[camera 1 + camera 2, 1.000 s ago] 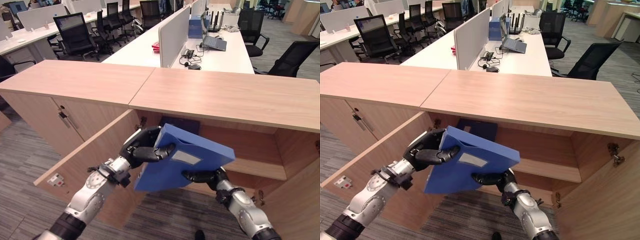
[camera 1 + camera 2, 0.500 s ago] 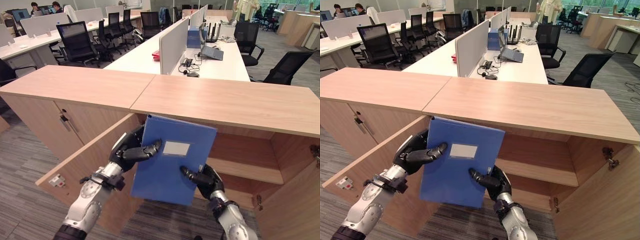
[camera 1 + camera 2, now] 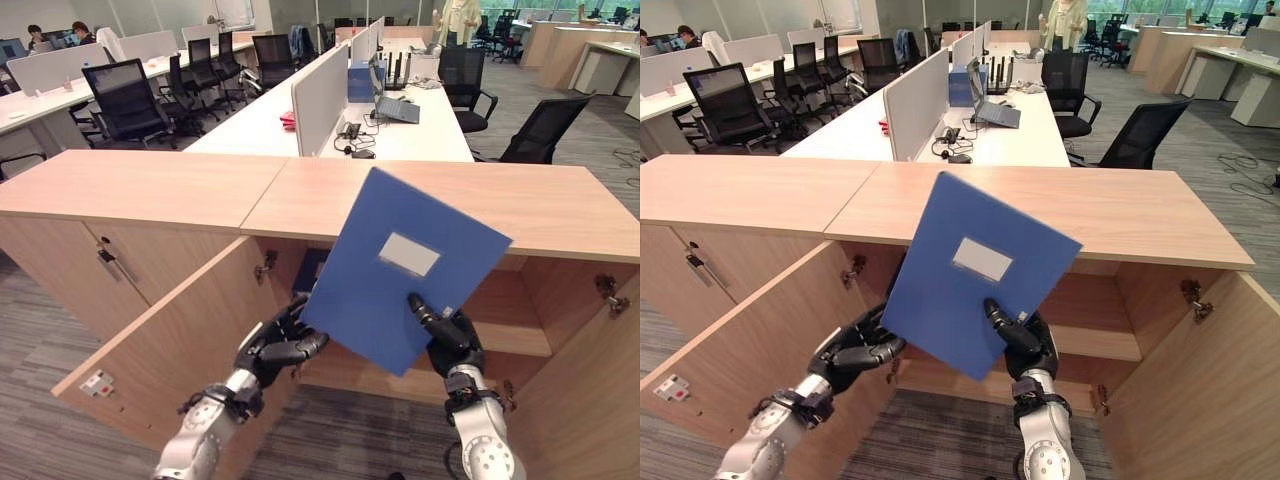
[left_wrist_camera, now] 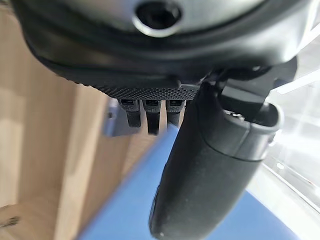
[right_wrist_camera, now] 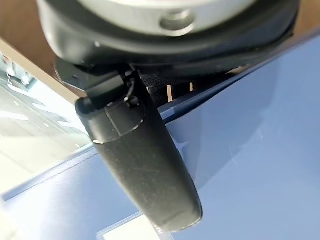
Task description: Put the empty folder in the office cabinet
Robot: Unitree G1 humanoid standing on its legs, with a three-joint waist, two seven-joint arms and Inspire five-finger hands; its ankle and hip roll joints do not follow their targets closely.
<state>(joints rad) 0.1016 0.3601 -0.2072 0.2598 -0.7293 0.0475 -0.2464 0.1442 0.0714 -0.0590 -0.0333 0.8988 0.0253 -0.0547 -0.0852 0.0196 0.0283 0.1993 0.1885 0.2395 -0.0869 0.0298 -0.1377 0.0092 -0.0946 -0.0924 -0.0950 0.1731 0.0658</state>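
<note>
Folder: the blue folder point(image 3: 405, 270) is held up in the air in front of the open cabinet point(image 3: 520, 320), tilted, its face with the white label toward the camera; its upper corner stands above the level of the cabinet top point(image 3: 300, 190), so it is outside the cabinet.
Left hand: the left hand point(image 3: 275, 345) sits at the folder's lower left corner; it is open and does not pinch the corner.
Right hand: the right hand point(image 3: 450, 340) grips the folder's lower right edge, thumb pressed on the front face, fingers behind the sheet.
Cabinet: both doors stand open, the left door point(image 3: 170, 340) swung out toward the robot; a shelf point(image 3: 500, 335) shows inside on the right, and something dark blue point(image 3: 308, 272) already lies flat on the shelf on the left.
Done: doors open, folder in the right hand.
Left: lower the folder, turn it to fit the opening, slide it in, let go. I judge the task roughly half done.
</note>
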